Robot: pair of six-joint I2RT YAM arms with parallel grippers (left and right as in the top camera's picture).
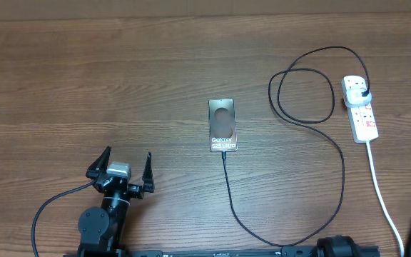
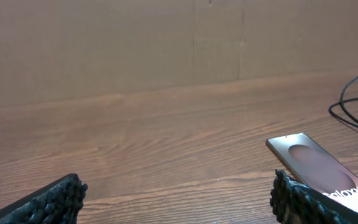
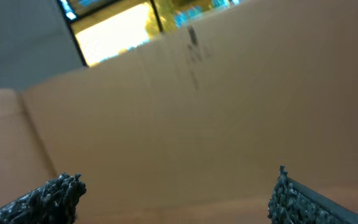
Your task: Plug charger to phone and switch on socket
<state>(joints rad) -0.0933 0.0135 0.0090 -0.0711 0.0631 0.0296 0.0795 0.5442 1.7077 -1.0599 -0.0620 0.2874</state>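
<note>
Charger point(image 1: 225, 171) spans our tabletop point(image 1: 84, 71), joining the socket point(image 1: 366, 127) far right to, seemingly, the central phone point(image 1: 223, 121). Our left pincer point(image 1: 128, 153) and right pincer point(image 3: 178, 177) gape empty. Switching remains, we judge: the right one must reach and press the socket's red switch point(image 1: 363, 113).

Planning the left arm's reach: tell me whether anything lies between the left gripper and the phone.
Nothing visible. Only table lies between the left gripper and the phone; the charger trails off rightward.
</note>
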